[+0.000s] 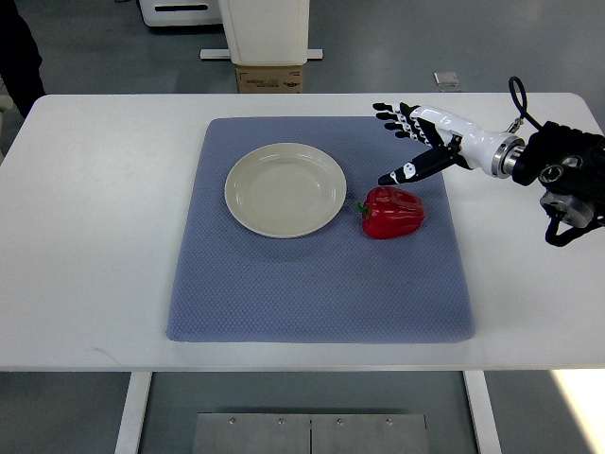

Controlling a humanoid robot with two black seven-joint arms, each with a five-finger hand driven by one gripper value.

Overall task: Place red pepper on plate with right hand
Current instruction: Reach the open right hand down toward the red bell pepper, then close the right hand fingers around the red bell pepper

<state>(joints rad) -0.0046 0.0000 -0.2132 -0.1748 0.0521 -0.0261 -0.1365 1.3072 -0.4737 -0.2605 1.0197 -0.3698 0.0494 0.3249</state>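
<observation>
On the white surface (95,236) lies a blue-grey mat (312,293), roughly square, covering the centre. Cream plate (285,189) sits on the mat's upper-left part, upright and bare. Red pepper (392,212) lies on the mat at 3 o'clock from the plate, just beside its rim but apart from it, green stem pointing toward the plate. Right hand (416,142) enters from the right edge, white-and-black, positioned at about 1 o'clock from the pepper. Fingers (389,117) spread and extended leftward, released, holding nothing; thumb (402,173) angled down toward the pepper, its tip near the pepper's top but contact cannot be judged from this view. Beyond the surface at 12 o'clock stand a white unit (265,28) and a cardboard box (269,78) on the floor.
</observation>
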